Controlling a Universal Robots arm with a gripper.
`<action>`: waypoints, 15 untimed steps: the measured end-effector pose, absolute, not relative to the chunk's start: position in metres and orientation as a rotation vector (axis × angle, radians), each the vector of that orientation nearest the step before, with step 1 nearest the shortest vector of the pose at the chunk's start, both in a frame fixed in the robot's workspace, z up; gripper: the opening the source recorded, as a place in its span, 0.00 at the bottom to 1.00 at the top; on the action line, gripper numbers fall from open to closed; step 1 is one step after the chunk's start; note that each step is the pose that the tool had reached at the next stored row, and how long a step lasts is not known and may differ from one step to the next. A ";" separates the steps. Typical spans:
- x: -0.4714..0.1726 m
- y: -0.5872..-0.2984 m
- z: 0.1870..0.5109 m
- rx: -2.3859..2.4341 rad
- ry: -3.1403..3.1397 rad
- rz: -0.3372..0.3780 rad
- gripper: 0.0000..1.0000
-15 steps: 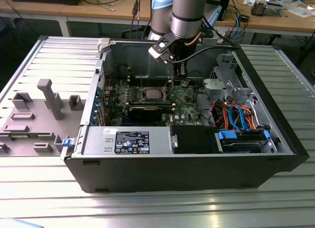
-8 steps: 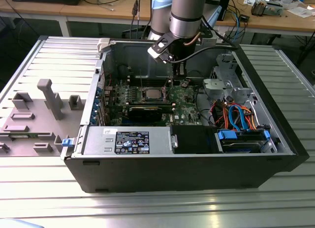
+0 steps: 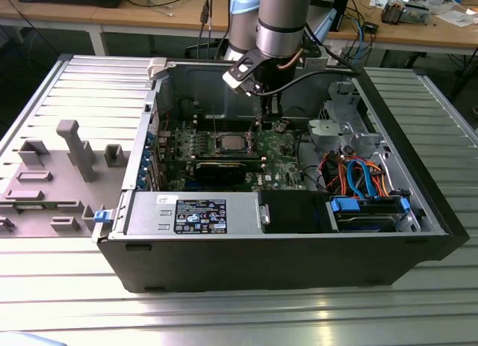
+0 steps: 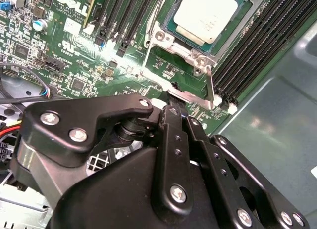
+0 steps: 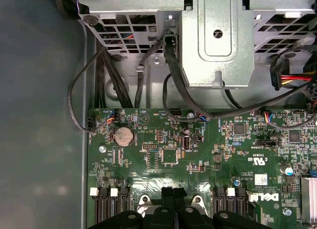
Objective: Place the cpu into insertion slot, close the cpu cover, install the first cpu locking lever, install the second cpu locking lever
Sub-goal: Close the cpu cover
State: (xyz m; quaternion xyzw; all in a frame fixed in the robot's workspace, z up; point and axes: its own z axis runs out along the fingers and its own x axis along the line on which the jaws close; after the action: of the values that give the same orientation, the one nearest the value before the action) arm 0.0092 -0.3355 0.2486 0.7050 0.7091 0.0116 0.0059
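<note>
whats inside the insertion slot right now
The cpu sits in the insertion slot, its silver top uncovered, with the cpu cover raised off it. The socket's contacts beneath the chip are covered, so they cannot be seen.

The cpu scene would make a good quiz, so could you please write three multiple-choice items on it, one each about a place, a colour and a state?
1. The case is open; where is the cpu?
A. In the insertion slot.
B. Loose beside that slot.
C. Outside it.
2. What colour is the circuit board?
A. Red.
B. Green.
C. White.
3. How is the cpu cover?
A. Upright.
B. Taken off.
C. Flat around the cpu.
Key: 1 A, its silver top sits within the slot's rim; 2 B, green in both wrist views; 3 A, the frame stands upright with the chip uncovered beside it.
</note>
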 end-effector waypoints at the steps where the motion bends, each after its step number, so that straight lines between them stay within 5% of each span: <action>1: 0.009 -0.335 0.249 2.207 2.219 0.036 0.11; 15: 0.004 -0.335 0.248 2.207 2.219 0.036 0.11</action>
State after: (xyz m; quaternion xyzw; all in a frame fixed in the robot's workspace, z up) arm 0.0044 -0.3355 0.2482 0.7050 0.7091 0.0116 0.0059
